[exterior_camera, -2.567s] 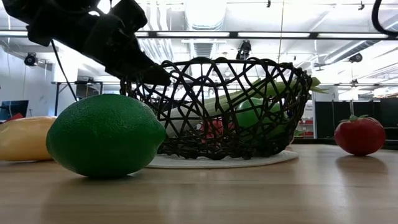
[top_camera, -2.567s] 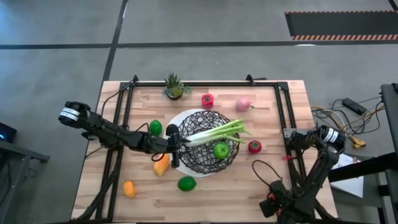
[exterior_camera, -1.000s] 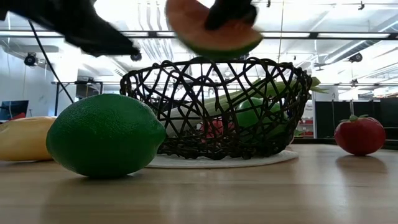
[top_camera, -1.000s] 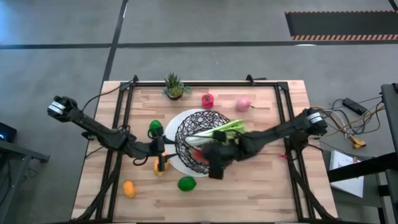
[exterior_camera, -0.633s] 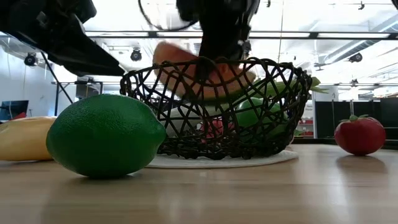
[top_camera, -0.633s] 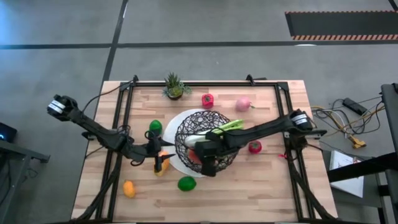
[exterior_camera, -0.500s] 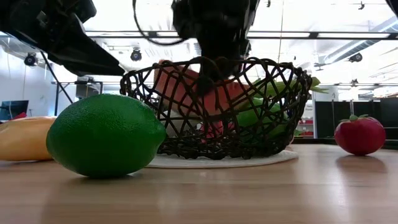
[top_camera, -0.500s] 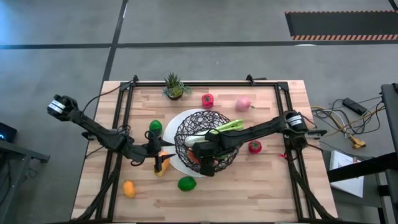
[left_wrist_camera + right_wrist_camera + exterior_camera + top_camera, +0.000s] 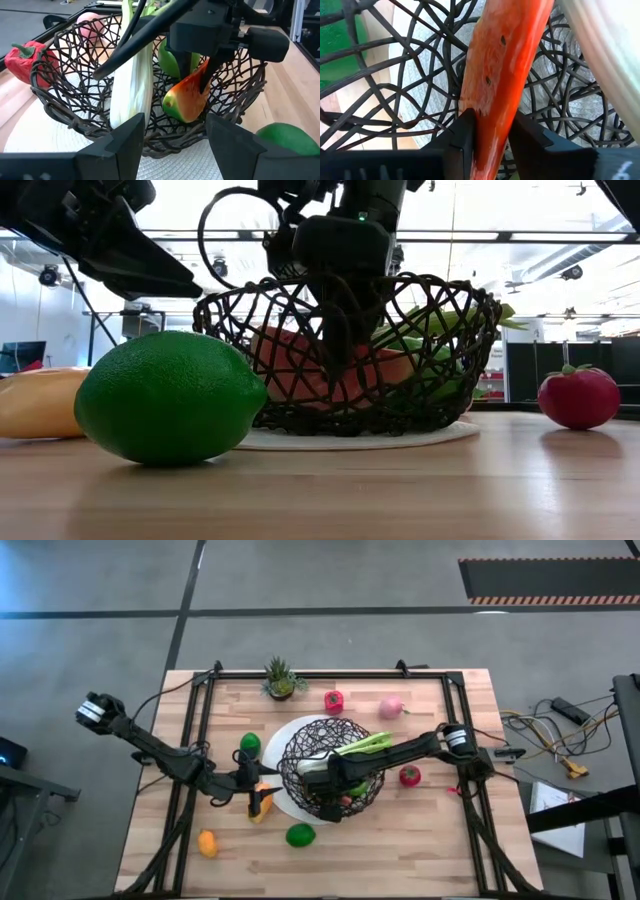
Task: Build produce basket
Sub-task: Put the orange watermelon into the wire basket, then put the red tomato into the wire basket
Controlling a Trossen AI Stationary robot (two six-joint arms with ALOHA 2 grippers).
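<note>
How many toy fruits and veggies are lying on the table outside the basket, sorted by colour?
Green pieces: 2
Red pieces: 2
Orange pieces: 2
Pink pieces: 1
Total: 7

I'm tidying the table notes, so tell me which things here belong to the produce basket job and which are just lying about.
Part of the job:
- basket
- watermelon slice in the right gripper, down in the basket
- celery stalk in the basket
- lime, green fruit, tomato, red pepper, pink piece, on the table

Just lying about:
- potted plant
- cables beside the table
</note>
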